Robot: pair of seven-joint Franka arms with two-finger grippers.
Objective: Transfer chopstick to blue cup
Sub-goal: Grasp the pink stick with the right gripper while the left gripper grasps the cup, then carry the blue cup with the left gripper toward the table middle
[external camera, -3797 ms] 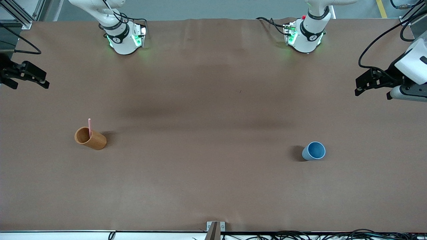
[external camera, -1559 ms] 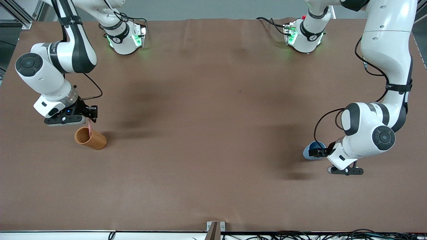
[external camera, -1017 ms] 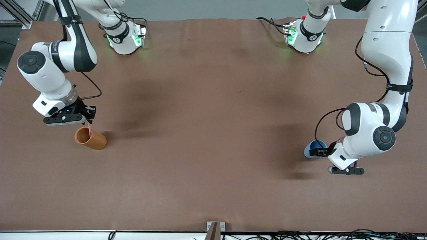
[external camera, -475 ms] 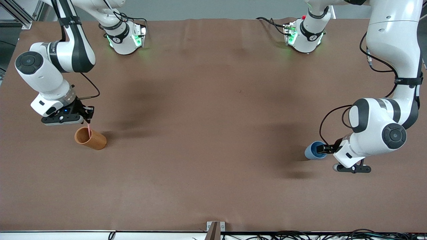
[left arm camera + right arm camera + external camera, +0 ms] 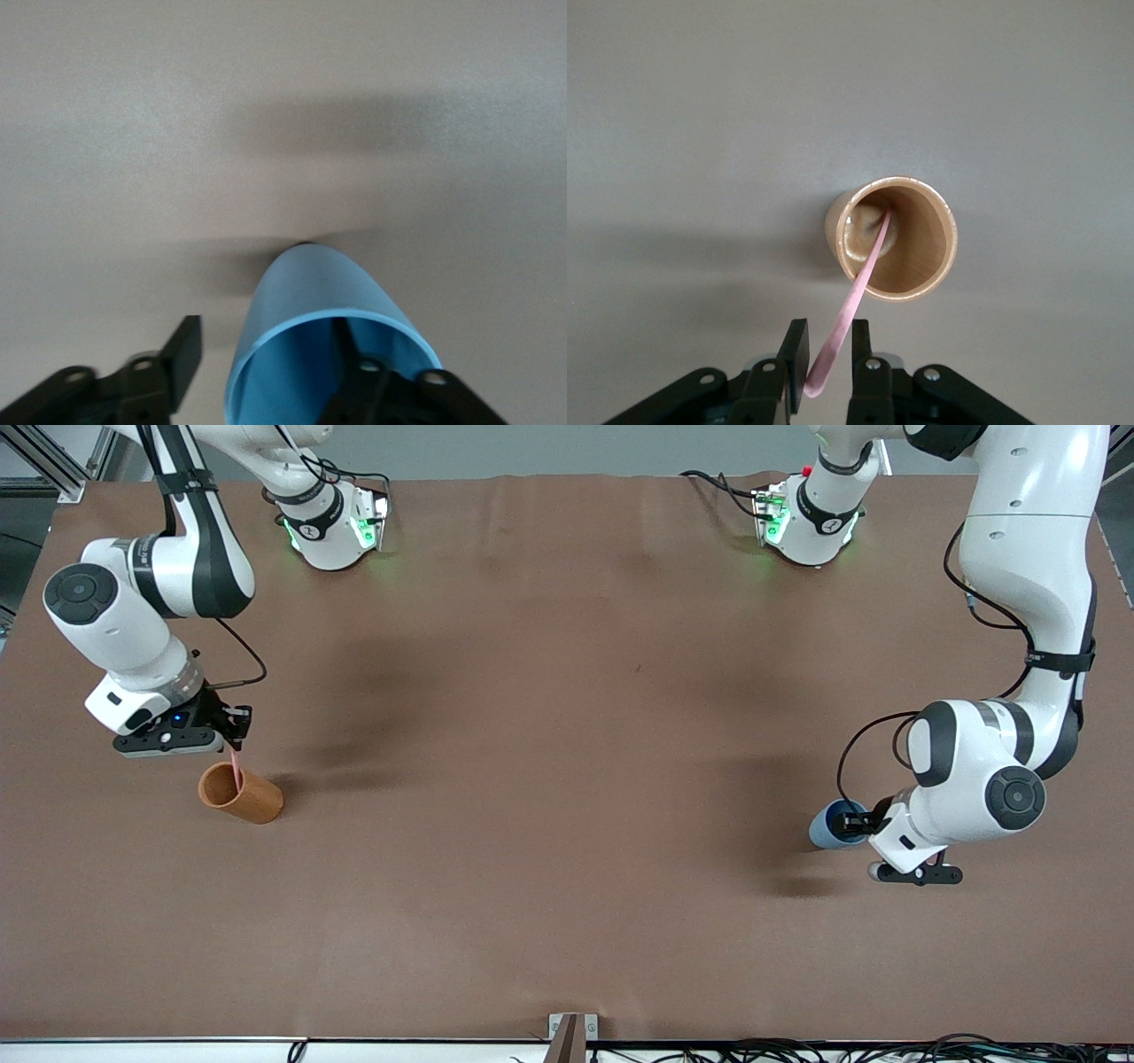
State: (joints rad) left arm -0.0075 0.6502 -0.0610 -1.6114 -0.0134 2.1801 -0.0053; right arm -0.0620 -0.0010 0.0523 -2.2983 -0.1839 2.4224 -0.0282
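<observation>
The pink chopstick (image 5: 855, 288) stands slanted in the orange-brown cup (image 5: 926, 257), its lower end on the cup's floor. Its upper end is loose between the fingers of my right gripper (image 5: 828, 335), which is part open just above that cup (image 5: 252, 802). In the front view the chopstick (image 5: 236, 769) shows as a short pink line under the right gripper (image 5: 232, 735). The blue cup (image 5: 310, 283) stands upright near the left arm's end of the table. My left gripper (image 5: 264, 341) straddles its rim, one finger inside the cup, the other outside with a gap to the wall. The left hand hides much of the blue cup (image 5: 828, 825).
The brown table cover (image 5: 567, 779) stretches bare between the two cups. Both arm bases (image 5: 332, 531) stand along the table's edge farthest from the front camera. A small metal bracket (image 5: 571, 1032) sits at the near edge.
The left arm came in from its end of the table and lowered its hand to the blue cup. The right gripper came down to the chopstick.
</observation>
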